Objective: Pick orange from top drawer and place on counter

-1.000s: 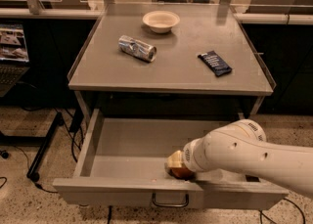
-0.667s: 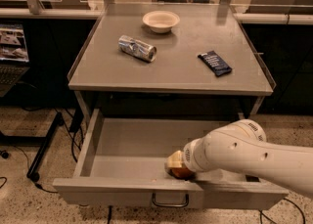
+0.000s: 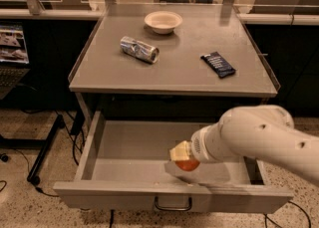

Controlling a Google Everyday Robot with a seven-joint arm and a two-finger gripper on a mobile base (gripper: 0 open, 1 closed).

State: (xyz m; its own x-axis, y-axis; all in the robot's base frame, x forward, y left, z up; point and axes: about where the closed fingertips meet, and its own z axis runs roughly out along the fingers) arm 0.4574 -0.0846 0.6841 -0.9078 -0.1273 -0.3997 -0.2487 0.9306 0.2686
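Note:
The top drawer [image 3: 124, 194] stands pulled out below the counter [image 3: 174, 72]. My gripper [image 3: 182, 156] reaches down into the drawer at its front middle. It is shut on the orange [image 3: 188, 165], which shows just under its tan tip, a little above the drawer floor with a shadow below it. The white arm [image 3: 259, 140] comes in from the right and hides the drawer's right part.
On the counter are a white bowl [image 3: 163, 21] at the back, a crushed silver can [image 3: 139, 49] lying left of centre, and a dark snack bar [image 3: 218, 64] to the right. The drawer handle [image 3: 173, 205] is at the front panel's centre. Desks and cables stand to the left.
My gripper and the orange have risen slightly inside the drawer. Nothing on the counter has moved.

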